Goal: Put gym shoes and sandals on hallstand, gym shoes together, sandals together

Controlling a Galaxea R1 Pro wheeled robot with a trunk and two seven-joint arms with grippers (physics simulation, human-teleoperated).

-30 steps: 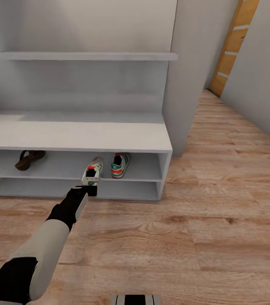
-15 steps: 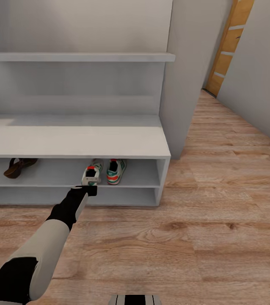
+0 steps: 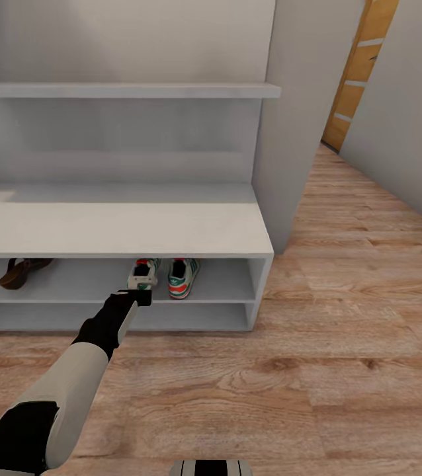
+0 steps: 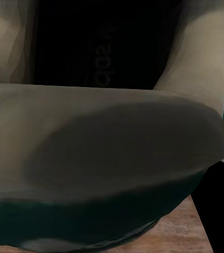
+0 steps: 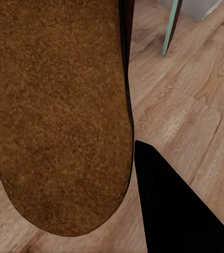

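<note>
Reaching forward from the lower left of the head view, the left arm ends at the left gripper (image 3: 143,289), which is clamped on the heel of one gym shoe (image 3: 144,272). That shoe sits at the front edge of the upper open shelf of the shoe rack (image 3: 118,231), toe pointing into the shelf. Just to the gripper's right, on the same shelf, stands the second gym shoe (image 3: 183,276), close beside the held one. A second ago the two shoes were further apart and the held shoe stuck out more in front of the shelf; now its front half is tucked under the rack's top board. Far to the gripper's left, on the same shelf, lies one sandal (image 3: 20,272).

The whole head picture has shifted since then, so the camera has moved: the rack's top board hides more of the shelf.

From the left wrist, the shoe's pale heel rim (image 4: 106,153) and dark inside sit right against the camera. From the right wrist, the right gripper (image 5: 123,132) holds the other sandal, tan sole (image 5: 59,116) toward the camera, above the wood floor (image 5: 196,105).
</note>
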